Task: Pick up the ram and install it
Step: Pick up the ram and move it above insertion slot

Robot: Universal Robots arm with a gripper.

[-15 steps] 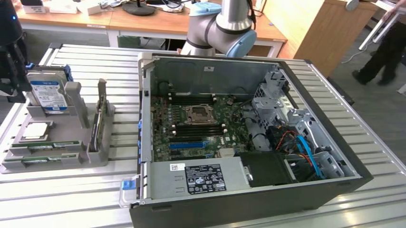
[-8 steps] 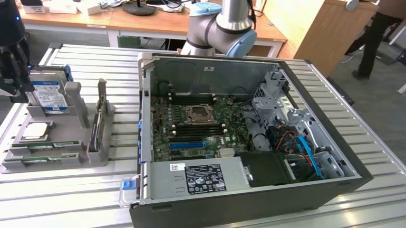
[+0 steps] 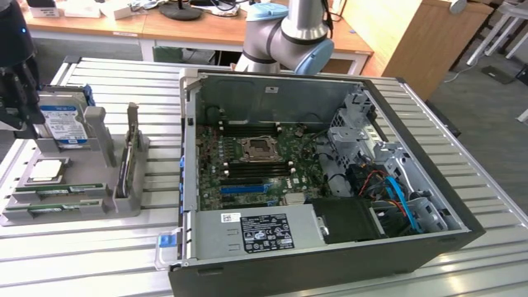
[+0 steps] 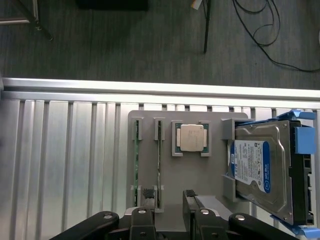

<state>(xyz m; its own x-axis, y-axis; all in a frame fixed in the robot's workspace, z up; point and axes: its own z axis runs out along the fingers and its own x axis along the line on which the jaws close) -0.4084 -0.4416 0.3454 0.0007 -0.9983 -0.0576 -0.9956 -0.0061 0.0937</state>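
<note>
Two green ram sticks stand on edge in slots of a grey tray (image 4: 172,182): one ram stick (image 4: 136,160) near the tray's outer side, the other ram stick (image 4: 159,162) beside it. In the exterior view they lie at the tray's front, ram (image 3: 68,189) and ram (image 3: 56,209). My gripper (image 4: 168,199) hovers above the tray with its fingers (image 4: 147,196) open and nothing between them, one finger over the inner stick's end. The gripper (image 3: 17,114) hangs at the exterior view's far left, above the tray.
The tray also holds a silver processor chip (image 4: 192,137) and a hard drive (image 4: 260,170) in a blue-edged bracket. An open computer case (image 3: 330,247) lies to the exterior view's right, its motherboard (image 3: 256,167) exposed with black memory slots (image 3: 256,131) around the socket.
</note>
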